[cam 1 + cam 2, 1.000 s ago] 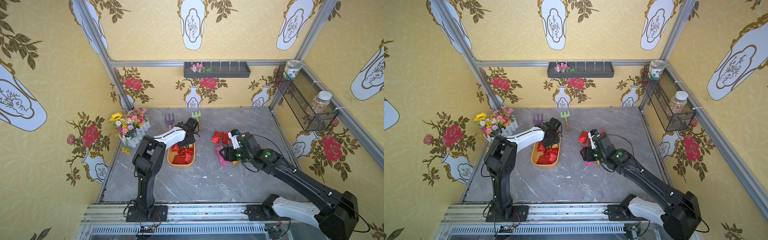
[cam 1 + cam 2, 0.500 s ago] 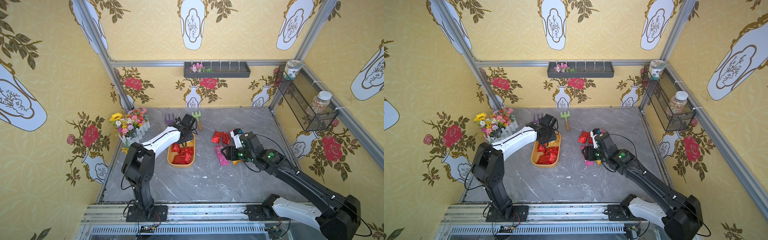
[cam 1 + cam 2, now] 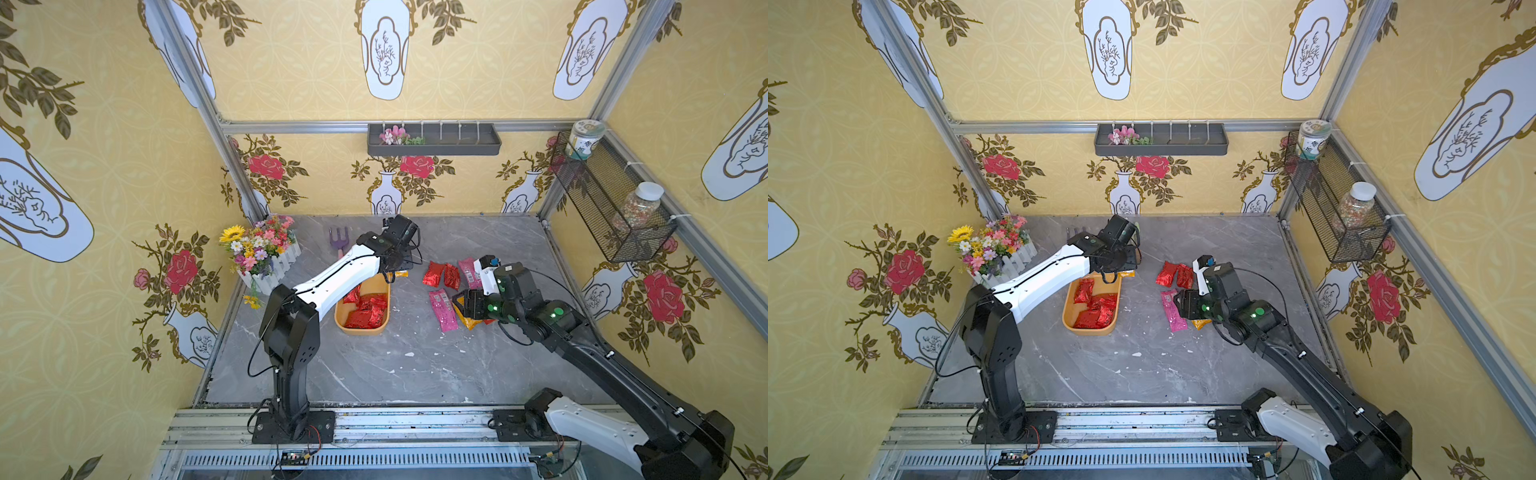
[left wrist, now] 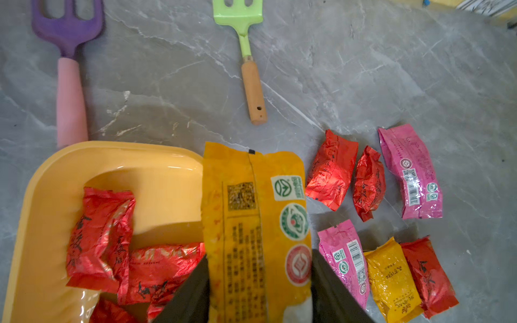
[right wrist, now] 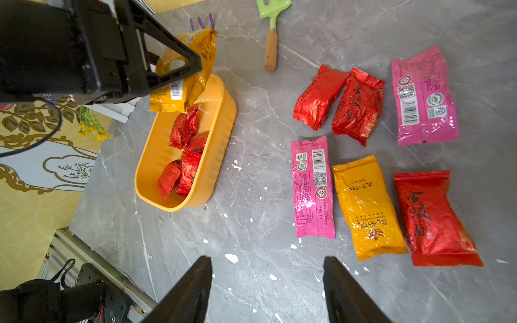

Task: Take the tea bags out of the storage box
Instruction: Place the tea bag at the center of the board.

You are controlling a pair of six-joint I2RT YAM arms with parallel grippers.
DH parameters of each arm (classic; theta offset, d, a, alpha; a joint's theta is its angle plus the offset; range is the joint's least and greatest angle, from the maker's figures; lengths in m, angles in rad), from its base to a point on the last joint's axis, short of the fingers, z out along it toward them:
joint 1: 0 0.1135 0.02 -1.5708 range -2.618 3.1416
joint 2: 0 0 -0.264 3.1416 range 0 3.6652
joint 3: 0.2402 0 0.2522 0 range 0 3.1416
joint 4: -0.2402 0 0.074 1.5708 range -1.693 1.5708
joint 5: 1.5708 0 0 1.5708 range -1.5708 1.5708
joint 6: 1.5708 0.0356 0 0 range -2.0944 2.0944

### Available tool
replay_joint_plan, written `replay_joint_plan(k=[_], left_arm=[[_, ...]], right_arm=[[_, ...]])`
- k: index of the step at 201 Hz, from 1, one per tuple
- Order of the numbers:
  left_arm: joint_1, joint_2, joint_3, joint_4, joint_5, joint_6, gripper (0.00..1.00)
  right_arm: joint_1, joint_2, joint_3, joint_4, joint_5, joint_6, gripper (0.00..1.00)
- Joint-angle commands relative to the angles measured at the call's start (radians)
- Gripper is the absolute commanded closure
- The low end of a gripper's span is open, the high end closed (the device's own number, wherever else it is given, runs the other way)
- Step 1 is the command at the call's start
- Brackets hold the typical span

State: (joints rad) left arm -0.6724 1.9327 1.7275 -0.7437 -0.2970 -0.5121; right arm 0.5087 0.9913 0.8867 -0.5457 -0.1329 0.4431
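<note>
Grey marbled tabletop (image 3: pixel 415 365) fills the lower middle of both top views. The white-shelled left arm (image 3: pixel 332 278) rises from lower left toward frame centre; the dark right arm (image 3: pixel 602 353) comes in from the lower right corner. White picket flower box (image 3: pixel 270 270) sits at the table's left edge, just left of centre. The storage box (image 3: pixel 361 330), orange-yellow, lies at frame centre, long axis running up-down, partly under the left arm. Several red tea bags (image 3: pixel 368 309) are piled inside it, mostly toward its lower end. Left gripper (image 4: pixel 260 256) is clamped on a yellow-orange sachet (image 4: pixel 257 209), one finger on each long edge, and holds it over the box's upper end. Whether the sachet's free end touches the rim cannot be told. Right gripper (image 5: pixel 267 263) has its jaws spread wide with nothing between them, over bare table right of the box. Purple fork (image 4: pixel 67 56) and green fork (image 4: pixel 246 47) lie above the box, apart from each other. Six loose sachets lie on the table right of the box: two red (image 5: pixel 319 96) touching side by side, a pink one (image 5: pixel 423 96) next to them; then a pink (image 5: pixel 313 190), a yellow (image 5: pixel 368 207) and a red (image 5: pixel 433 221) in a second row.
</note>
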Motion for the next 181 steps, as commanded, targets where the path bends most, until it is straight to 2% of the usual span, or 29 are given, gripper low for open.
replay_joint_plan(k=[1,84,181], left_arm=[[-0.003,0.069,0.048,-0.005,0.078,0.091,0.47],[0.011,0.303,0.218,0.001,0.152,0.194,0.46],[0.033,0.401,0.246,0.052,0.182,0.169,0.46]], right_arm=[[-0.009,-0.019,0.001,-0.024,-0.002,-0.010,0.33],[-0.025,-0.025,-0.003,-0.053,0.001,-0.016,0.33],[-0.032,-0.003,-0.020,-0.041,-0.009,-0.013,0.33]])
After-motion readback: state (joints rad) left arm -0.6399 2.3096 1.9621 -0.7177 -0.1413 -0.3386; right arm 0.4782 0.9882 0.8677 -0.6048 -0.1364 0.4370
